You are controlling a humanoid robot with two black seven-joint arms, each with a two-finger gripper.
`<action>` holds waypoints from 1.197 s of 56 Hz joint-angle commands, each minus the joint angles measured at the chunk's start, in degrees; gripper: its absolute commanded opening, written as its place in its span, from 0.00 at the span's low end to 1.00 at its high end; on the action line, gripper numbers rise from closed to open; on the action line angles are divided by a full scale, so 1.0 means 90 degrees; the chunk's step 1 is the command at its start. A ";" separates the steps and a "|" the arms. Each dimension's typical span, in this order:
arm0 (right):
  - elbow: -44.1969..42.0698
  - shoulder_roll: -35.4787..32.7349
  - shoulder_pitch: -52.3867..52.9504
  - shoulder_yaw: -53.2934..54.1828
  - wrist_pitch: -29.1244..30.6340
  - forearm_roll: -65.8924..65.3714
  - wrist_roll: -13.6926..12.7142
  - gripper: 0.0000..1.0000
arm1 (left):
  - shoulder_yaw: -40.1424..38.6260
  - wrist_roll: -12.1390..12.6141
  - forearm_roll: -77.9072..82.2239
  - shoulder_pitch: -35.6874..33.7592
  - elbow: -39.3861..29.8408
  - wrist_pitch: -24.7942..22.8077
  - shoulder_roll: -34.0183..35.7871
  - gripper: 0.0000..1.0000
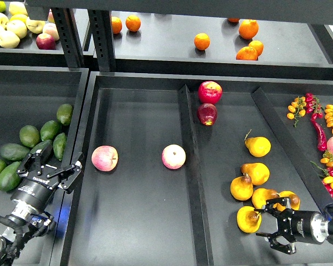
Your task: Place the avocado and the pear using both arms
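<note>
Several dark green avocados [29,135] lie in the left bin. My left gripper [51,165] is open and empty, hovering over the nearest avocado [43,148] and partly hiding it. Several yellow-orange pears [256,173] lie in the right compartment. The nearest pear [247,219] has a brown blotch and lies just left of my right gripper [268,227]. That gripper is open and empty, with its jaws facing left.
Two pink apples [104,158] [173,156] lie in the middle tray, and two red apples [209,92] lie right of the divider [190,166]. Oranges [201,41] sit on the back shelf. Chillies and small tomatoes [319,119] are at the right.
</note>
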 commanded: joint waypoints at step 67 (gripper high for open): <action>-0.0777 0.4921 -0.0585 0.4372 -0.1777 0.0036 0.0001 0.99 | 0.0127 0.0000 0.0000 0.0111 0.0027 0.0000 0.0000 0.99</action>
